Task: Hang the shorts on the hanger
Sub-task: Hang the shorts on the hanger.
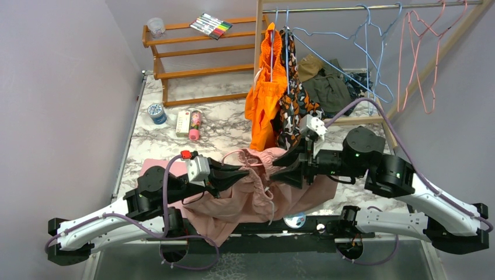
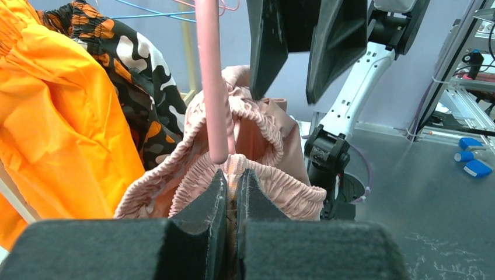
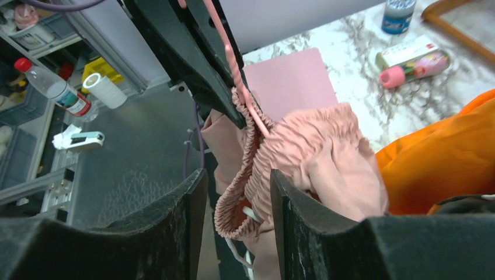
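The dusty-pink shorts (image 1: 251,198) hang in mid-air between my two grippers, above the near table edge. My left gripper (image 1: 248,171) is shut on their gathered waistband (image 2: 274,186), with fabric pinched between the fingers. A thin pink hanger wire (image 2: 210,87) stands straight up at the left fingertips and runs into the waistband; it also shows in the right wrist view (image 3: 236,70). My right gripper (image 1: 281,166) faces the left one and is open. Its fingers (image 3: 192,198) stand either side of a hanging loop of waistband (image 3: 315,146) and white drawstring.
A plain orange garment (image 1: 262,99) and a camouflage garment (image 1: 295,99) hang on light-blue hangers just behind the grippers. More blue hangers (image 1: 368,52) and pink hangers (image 1: 417,58) hang on the rail. A wooden rack (image 1: 192,58), small bottles (image 1: 194,124) and a pink sheet (image 3: 289,81) lie to the left.
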Action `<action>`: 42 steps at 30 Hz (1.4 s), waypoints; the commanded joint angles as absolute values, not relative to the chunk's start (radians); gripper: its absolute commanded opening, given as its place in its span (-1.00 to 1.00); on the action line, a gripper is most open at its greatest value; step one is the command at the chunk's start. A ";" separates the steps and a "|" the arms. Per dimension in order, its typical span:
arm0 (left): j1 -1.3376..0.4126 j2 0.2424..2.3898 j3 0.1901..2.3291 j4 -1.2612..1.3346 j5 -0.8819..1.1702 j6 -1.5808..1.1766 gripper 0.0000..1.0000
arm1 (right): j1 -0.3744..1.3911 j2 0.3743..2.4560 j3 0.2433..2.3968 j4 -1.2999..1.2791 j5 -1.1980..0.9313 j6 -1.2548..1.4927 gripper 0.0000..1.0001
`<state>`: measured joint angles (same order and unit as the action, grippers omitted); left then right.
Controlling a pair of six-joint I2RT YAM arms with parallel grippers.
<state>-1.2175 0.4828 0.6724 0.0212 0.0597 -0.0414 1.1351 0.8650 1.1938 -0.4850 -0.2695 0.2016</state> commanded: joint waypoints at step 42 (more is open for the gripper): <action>-1.216 0.491 0.706 0.066 0.166 -0.083 -1.00 | 1.140 1.061 1.314 -0.249 -0.462 0.094 0.00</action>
